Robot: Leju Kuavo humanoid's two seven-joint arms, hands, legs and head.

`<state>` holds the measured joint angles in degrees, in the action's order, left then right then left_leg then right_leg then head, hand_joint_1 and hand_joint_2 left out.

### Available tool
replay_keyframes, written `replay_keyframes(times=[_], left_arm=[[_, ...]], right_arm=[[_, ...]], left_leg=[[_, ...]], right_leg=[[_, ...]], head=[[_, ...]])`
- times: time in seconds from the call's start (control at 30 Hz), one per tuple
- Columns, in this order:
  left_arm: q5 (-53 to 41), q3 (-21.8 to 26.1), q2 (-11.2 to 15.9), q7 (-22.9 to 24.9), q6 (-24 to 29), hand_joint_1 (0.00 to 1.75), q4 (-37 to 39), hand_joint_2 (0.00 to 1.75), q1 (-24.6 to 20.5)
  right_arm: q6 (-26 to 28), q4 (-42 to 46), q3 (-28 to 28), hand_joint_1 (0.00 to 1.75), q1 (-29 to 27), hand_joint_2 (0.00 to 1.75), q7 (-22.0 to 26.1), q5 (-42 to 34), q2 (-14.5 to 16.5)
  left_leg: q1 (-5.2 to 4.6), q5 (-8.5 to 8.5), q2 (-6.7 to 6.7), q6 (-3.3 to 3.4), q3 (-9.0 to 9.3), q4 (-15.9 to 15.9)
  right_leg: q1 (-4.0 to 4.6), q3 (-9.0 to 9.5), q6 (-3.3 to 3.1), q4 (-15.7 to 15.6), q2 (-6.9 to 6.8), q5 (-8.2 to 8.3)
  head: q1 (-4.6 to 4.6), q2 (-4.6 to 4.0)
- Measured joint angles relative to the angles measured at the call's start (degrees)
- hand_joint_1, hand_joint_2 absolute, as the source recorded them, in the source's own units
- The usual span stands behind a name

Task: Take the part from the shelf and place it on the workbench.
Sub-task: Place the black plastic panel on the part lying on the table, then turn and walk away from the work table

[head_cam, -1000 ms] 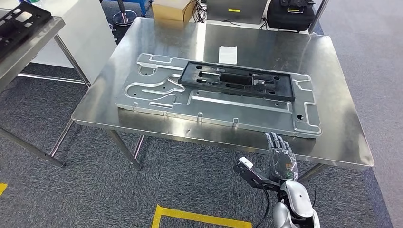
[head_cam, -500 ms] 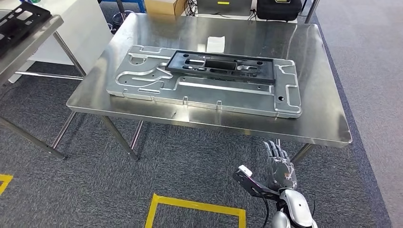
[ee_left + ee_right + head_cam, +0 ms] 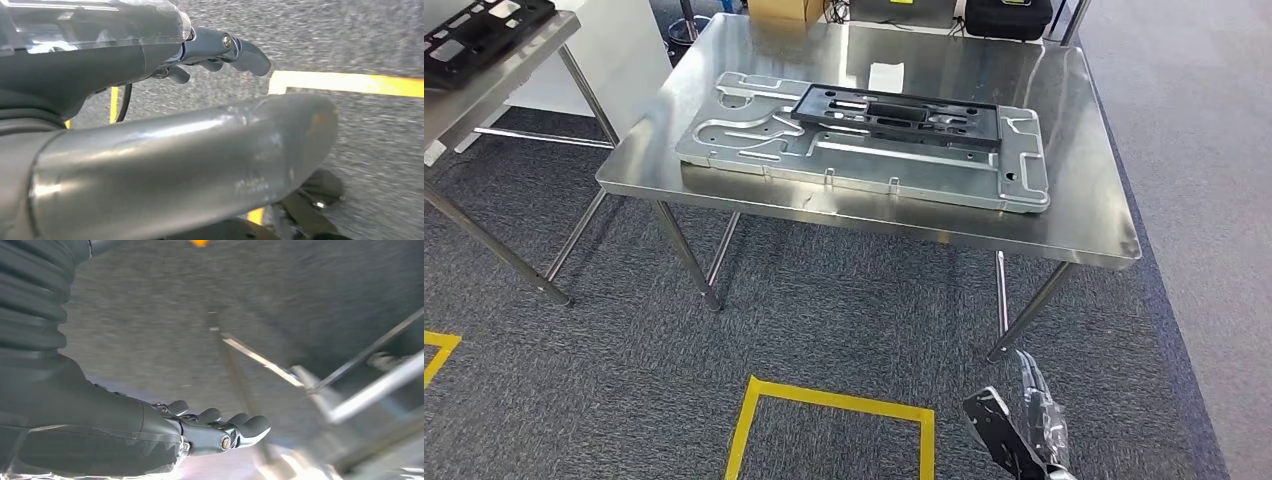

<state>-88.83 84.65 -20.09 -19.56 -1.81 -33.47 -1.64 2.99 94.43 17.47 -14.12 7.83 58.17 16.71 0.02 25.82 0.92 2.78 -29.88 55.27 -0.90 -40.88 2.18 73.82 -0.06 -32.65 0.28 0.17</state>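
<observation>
While the right hand [image 3: 1029,420] hangs low over carpet, fingers straight and holding nothing, the flat black moulded plastic frame part [image 3: 898,113] lies well ahead and above it on a grey metal plate [image 3: 754,135] atop the steel workbench [image 3: 1064,215]. Left hand [image 3: 220,47] loosely extended, empty. Part looks light, rigid, smooth; best gripped along a long edge.

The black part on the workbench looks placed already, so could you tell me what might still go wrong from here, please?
1. The black part lies on the raised metal plate, not the bare workbench; a table knock might shift it.
2. The right hand hangs low and open near a workbench leg; a turn could catch it.
3. Another table stands close to the left.
</observation>
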Motion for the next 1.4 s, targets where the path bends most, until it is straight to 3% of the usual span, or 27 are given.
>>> replay_keyframes(times=[0.07, 0.1, 0.13, 0.2, 0.23, 0.3, 0.33, 0.43, 0.47, 0.5, 0.53, 0.6, 0.63, 0.7, 0.73, 0.8, 0.83, 0.9, 0.97, 1.0, 1.03, 1.07, 1.13, 1.2, 1.27, 1.33, 1.4], left_arm=[[0.04, 0.1, 0.0, -0.01, 0.05, 0.0, 0.15, 0.0, -0.03], [0.06, 0.14, 0.01, -0.02, 0.07, 0.0, 0.22, 0.0, -0.08], [0.11, 0.16, 0.01, -0.07, 0.09, 0.0, 0.27, 0.0, -0.14], [0.36, 0.19, 0.01, -0.23, 0.29, 0.0, 0.33, 0.0, -0.3], [0.54, 0.23, 0.0, -0.34, 0.51, 0.0, 0.39, 0.0, -0.35], [0.92, 0.45, 0.04, -0.51, 1.14, 0.0, 0.57, 0.0, -0.37], [1.09, 0.6, 0.08, -0.6, 1.52, 0.0, 0.73, 0.0, -0.3], [1.46, 0.83, 0.16, -0.86, 2.68, 0.0, 1.33, 0.0, -0.17], [1.55, 0.84, 0.17, -0.91, 2.96, 0.0, 1.53, 0.0, -0.18], [1.59, 0.84, 0.19, -0.93, 3.14, 0.0, 1.73, 0.0, -0.19], [1.62, 0.84, 0.22, -0.95, 3.28, 0.0, 1.92, 0.0, -0.2], [1.68, 0.84, 0.28, -1.03, 3.75, 0.0, 2.23, 0.0, -0.24], [1.77, 0.82, 0.31, -1.15, 4.27, 0.0, 2.42, 0.0, -0.38], [2.15, 0.75, 0.32, -1.58, 5.65, 0.0, 2.88, 0.0, -0.94], [2.36, 0.72, 0.32, -1.85, 6.43, 0.0, 3.16, 0.0, -1.23], [2.92, 0.68, 0.32, -2.36, 7.95, 0.0, 3.72, 0.0, -1.37], [3.2, 0.68, 0.31, -2.56, 8.62, 0.0, 3.94, 0.0, -1.28], [3.58, 0.6, 0.28, -2.84, 9.44, 0.0, 4.33, 0.0, -1.19], [3.66, 0.42, 0.3, -2.94, 9.8, 0.0, 4.61, 0.0, -1.18], [3.61, 0.26, 0.31, -2.77, 10.36, 0.0, 4.83, 0.0, -1.19], [3.55, -0.2, 0.32, -2.36, 11.4, 0.0, 5.43, 0.0, -1.23], [3.64, -0.97, 0.49, -1.94, 12.26, 0.0, 6.26, 0.0, -1.28], [4.6, -3.35, 1.88, -1.8, 10.91, 0.0, 7.97, 0.0, -1.39], [6.02, -5.11, 4.94, -2.88, 4.86, 0.0, 8.88, 0.0, -1.31], [6.62, -5.67, 8.39, -3.31, 0.6, 0.0, 9.61, 0.0, -0.88], [6.49, -5.84, 11.12, -2.37, -0.07, 0.0, 10.15, 0.0, -0.41], [6.01, -5.94, 12.85, -0.69, 0.5, 0.0, 10.63, 0.0, -0.33]], right_arm=[[-0.05, -0.03, 1.4, 0.0, -0.44, 0.87, 0.1, -0.46, 0.5], [-0.14, -0.03, 1.83, 0.0, -0.54, 0.44, -0.07, -1.06, 0.75], [-0.23, -0.03, 2.12, 0.0, -0.56, 0.0, -0.33, -2.14, 1.0], [-0.41, -0.31, 2.91, 0.0, -0.77, 0.0, -0.81, -6.92, 1.41], [-0.52, -0.8, 3.69, 0.0, -1.1, 0.0, -0.63, -10.67, 1.58], [-0.82, -3.15, 6.38, 0.0, -2.01, 0.0, 0.55, -18.76, 1.91], [-0.89, -5.12, 8.22, 0.0, -2.43, 0.0, 1.16, -22.03, 2.09], [0.28, -13.48, 13.7, 0.0, -3.11, 0.0, 0.15, -28.27, 2.6], [0.92, -16.36, 15.12, 0.0, -3.22, 0.0, -0.64, -29.37, 2.76], [1.45, -18.81, 16.22, 0.0, -3.3, 0.0, -1.16, -30.03, 2.91], [1.94, -20.83, 17.08, 0.0, -3.38, 0.0, -1.65, -30.48, 3.05], [3.15, -23.93, 18.24, 0.0, -3.23, 0.0, -3.75, -31.58, 3.27], [4.02, -25.39, 18.78, 0.0, -3.01, 0.0, -5.59, -32.4, 3.34], [6.3, -28.67, 20.17, 0.0, -2.36, 0.0, -9.78, -34.18, 3.45], [7.5, -30.5, 21.05, 0.0, -1.91, 0.0, -11.59, -34.77, 3.49], [9.48, -34.37, 22.95, 0.0, -0.69, 0.0, -14.38, -35.21, 3.51], [10.18, -36.29, 23.85, 0.0, -0.13, 0.0, -15.33, -35.19, 3.47], [10.96, -39.65, 25.39, 0.0, 0.64, 0.0, -16.35, -35.13, 3.37], [11.15, -42.27, 26.55, 0.0, 1.28, 0.0, -16.81, -35.07, 3.25], [10.74, -43.35, 26.96, 0.0, 1.61, 0.0, -17.11, -34.5, 3.17], [9.67, -44.25, 27.26, 0.0, 1.87, 0.0, -17.46, -32.97, 3.11], [7.93, -44.9, 27.51, 0.0, 2.06, 0.0, -17.76, -30.35, 3.05], [2.5, -45.49, 28.26, 0.0, 2.12, 0.0, -17.61, -21.79, 2.91], [-2.99, -45.55, 29.36, 0.0, 1.94, 0.0, -16.28, -12.28, 2.76], [-6.44, -45.65, 30.55, 0.0, 1.91, 0.0, -14.14, -5.01, 2.75], [-7.88, -46.23, 31.96, 0.0, 2.29, 0.0, -12.14, -0.76, 3.01], [-8.38, -47.22, 33.35, 0.0, 2.72, 0.0, -11.02, 1.65, 3.24]], left_leg=[[0.11, -1.28, 0.32, -0.4, -2.78, 1.13], [0.15, -1.76, 0.43, -0.67, -4.0, 1.85], [0.1, -2.1, 0.45, -0.94, -5.01, 2.64], [-0.01, -2.87, 0.43, -1.6, -6.12, 3.77], [-0.02, -3.4, 0.41, -1.94, -6.39, 3.91], [0.25, -3.9, 0.23, -2.66, -6.96, 3.99], [0.39, -2.55, 0.04, -2.94, -7.53, 4.82], [0.63, 5.9, -0.31, -3.54, -9.77, 12.84], [0.64, 7.27, -0.32, -3.69, -10.16, 16.22], [0.65, 7.01, -0.33, -3.78, -10.16, 18.83], [0.66, 5.35, -0.33, -3.75, -9.42, 19.91], [0.66, 1.87, 0.0, -3.47, -5.21, 16.51], [0.56, 1.8, 0.56, -3.28, -1.83, 12.22], [0.31, 4.29, 1.38, -2.67, 3.35, 4.24], [0.18, 5.38, 1.31, -2.29, 4.35, 2.06], [0.18, 5.35, 0.61, -1.34, 4.06, 1.09], [0.19, 4.85, 0.31, -0.87, 3.73, 0.98], [0.14, 3.82, -0.16, -0.1, 2.86, 0.86], [-0.13, 3.0, -0.79, 0.26, 1.74, 0.96], [-0.27, 2.62, -1.15, 0.3, 1.18, 1.05], [-0.41, 2.28, -1.6, 0.31, 0.71, 1.16], [-0.53, 1.99, -2.11, 0.28, 0.34, 1.26], [-0.79, 1.49, -3.22, 0.12, -0.16, 1.43], [-0.89, 1.08, -4.21, -0.3, -0.6, 1.63], [-0.72, 0.73, -5.01, -0.95, -1.07, 1.76], [-0.62, 1.21, -4.58, -1.58, -1.63, 2.53], [-0.42, 4.09, -2.95, -2.35, -3.61, 6.86]], right_leg=[[-0.27, 3.01, 0.35, -0.07, -0.01, 3.63], [-0.47, 6.1, 0.45, -2.98, -0.01, 4.52], [-0.55, 9.86, 0.46, -7.45, 0.01, 3.96], [-0.49, 15.48, -0.23, -15.21, 0.05, 0.74], [-0.3, 16.52, -0.74, -17.16, 0.04, -0.14], [-0.22, 15.79, -1.93, -17.61, -0.24, 0.52], [-0.22, 15.1, -2.48, -17.7, -0.42, 1.19], [-0.23, 12.46, -3.31, -17.75, -0.71, 3.34], [-0.21, 11.56, -3.29, -17.68, -0.75, 4.02], [-0.18, 10.61, -3.23, -17.54, -0.78, 4.67], [-0.17, 9.63, -3.12, -17.32, -0.78, 5.28], [-0.15, 7.92, -2.82, -16.76, -0.87, 6.29], [-0.05, 7.35, -2.61, -16.42, -0.95, 6.65], [0.22, 6.86, -2.03, -15.88, -1.53, 7.16], [0.31, 6.75, -1.64, -15.78, -1.94, 7.44], [0.17, 6.52, -0.78, -15.6, -2.54, 7.75], [0.06, 6.15, -0.42, -14.79, -2.3, 6.96], [-0.06, 4.29, -0.02, -9.91, -1.14, 2.9], [0.04, 1.85, 0.02, -2.76, -0.45, -1.64], [0.1, 1.5, -0.06, -0.66, -0.33, -2.58], [0.15, 2.15, -0.23, -0.56, -0.24, -2.42], [0.21, 3.93, -0.52, -2.66, -0.06, -1.29], [0.5, 9.21, -1.61, -10.66, 1.61, 1.54], [0.82, 12.54, -2.51, -16.45, 3.16, 2.81], [0.94, 12.99, -2.84, -17.72, 2.91, 3.1], [0.67, 12.98, -3.25, -18.2, 1.9, 3.59], [0.37, 12.89, -3.65, -18.51, 0.45, 3.91]], head=[[0.03, -0.01], [0.03, -0.01], [0.09, -0.01], [0.16, -0.01], [0.21, -0.01], [0.23, -0.01], [0.19, -0.01], [-0.05, -0.01], [-0.07, -0.01], [-0.07, -0.02], [-0.09, -0.02], [-0.11, -0.01], [-0.16, -0.01], [-0.24, -0.01], [-0.25, -0.01], [-0.23, 0.0], [-0.18, 0.01], [-0.05, 0.0], [-0.01, 0.0], [-0.02, 0.0], [-0.03, 0.0], [-0.02, 0.0], [-0.02, -0.01], [-0.02, -0.01], [0.02, -0.01], [-0.1, -0.01], [-0.55, -0.01]])
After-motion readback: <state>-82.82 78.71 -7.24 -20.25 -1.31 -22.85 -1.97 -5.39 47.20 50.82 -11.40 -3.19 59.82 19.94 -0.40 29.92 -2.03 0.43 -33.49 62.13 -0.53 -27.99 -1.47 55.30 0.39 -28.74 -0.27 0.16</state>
